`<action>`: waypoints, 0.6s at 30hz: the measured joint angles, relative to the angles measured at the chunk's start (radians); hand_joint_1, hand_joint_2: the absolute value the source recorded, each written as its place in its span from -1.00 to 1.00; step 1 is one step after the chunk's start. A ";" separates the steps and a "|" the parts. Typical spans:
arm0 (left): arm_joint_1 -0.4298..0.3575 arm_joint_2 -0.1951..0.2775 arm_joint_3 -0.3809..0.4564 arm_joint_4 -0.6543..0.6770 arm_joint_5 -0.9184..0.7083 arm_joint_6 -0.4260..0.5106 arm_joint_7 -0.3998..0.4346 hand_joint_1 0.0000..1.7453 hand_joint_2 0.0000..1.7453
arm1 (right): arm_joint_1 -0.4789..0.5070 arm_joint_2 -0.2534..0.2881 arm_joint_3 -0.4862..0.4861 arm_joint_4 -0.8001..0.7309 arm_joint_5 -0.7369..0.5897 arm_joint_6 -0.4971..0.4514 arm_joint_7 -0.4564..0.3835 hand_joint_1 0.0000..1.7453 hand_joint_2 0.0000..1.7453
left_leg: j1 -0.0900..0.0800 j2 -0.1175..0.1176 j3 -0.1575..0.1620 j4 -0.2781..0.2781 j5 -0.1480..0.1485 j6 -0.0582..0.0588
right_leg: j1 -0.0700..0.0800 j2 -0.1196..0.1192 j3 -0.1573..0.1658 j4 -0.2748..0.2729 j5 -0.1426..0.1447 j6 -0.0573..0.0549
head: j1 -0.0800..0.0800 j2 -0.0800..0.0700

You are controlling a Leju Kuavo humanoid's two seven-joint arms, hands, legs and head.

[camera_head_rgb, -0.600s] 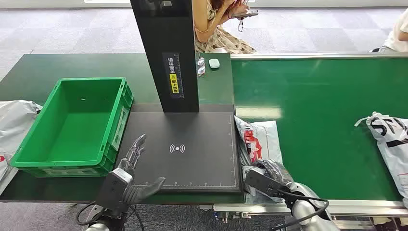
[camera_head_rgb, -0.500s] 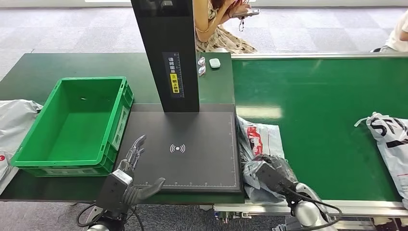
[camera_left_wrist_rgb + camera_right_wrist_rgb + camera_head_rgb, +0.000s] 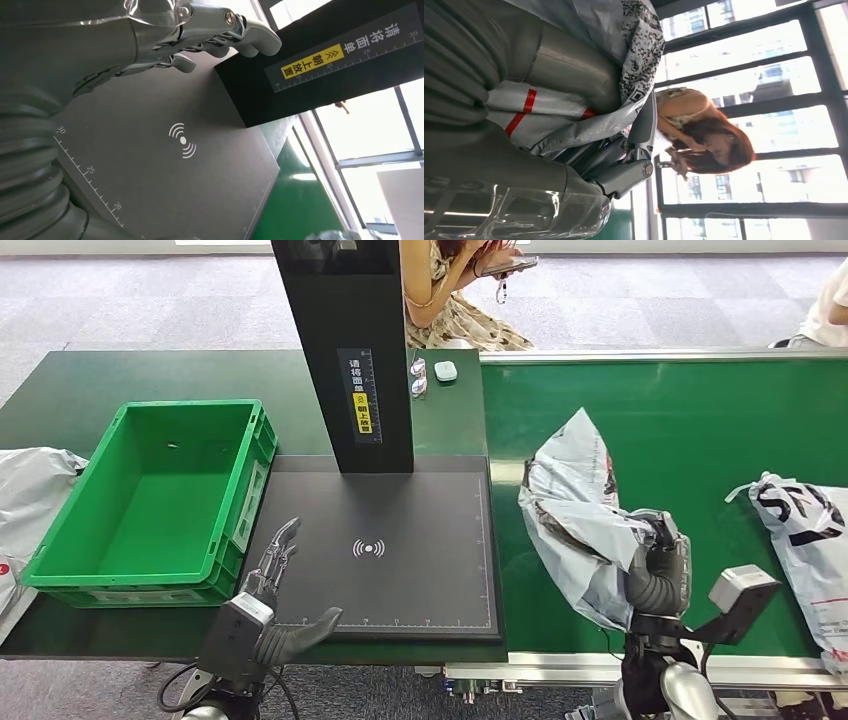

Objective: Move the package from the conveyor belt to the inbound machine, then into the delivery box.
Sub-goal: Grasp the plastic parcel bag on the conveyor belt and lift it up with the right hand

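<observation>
My right hand is gripping the package, holding it above the belt, right of the scanner plate. My left hand is hovering, fingers spread, over the plate's near-left corner.

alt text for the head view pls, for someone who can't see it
The robot's right hand holds a crumpled grey package lifted above the green conveyor belt. To its left lies the black inbound machine with its upright column, then an empty green delivery box; the left hand hovers open at the machine's near edge. Another package lies on the belt.
</observation>
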 joint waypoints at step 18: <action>-0.006 0.000 -0.011 0.000 -0.006 0.026 -0.014 -1.00 1.00 | -0.230 0.051 0.142 0.014 -0.020 0.122 0.055 1.00 1.00 | 0.000 0.001 0.000 0.000 0.003 0.000 | 0.000 0.000 0.000 0.001 0.002 -0.001 | 0.000 0.000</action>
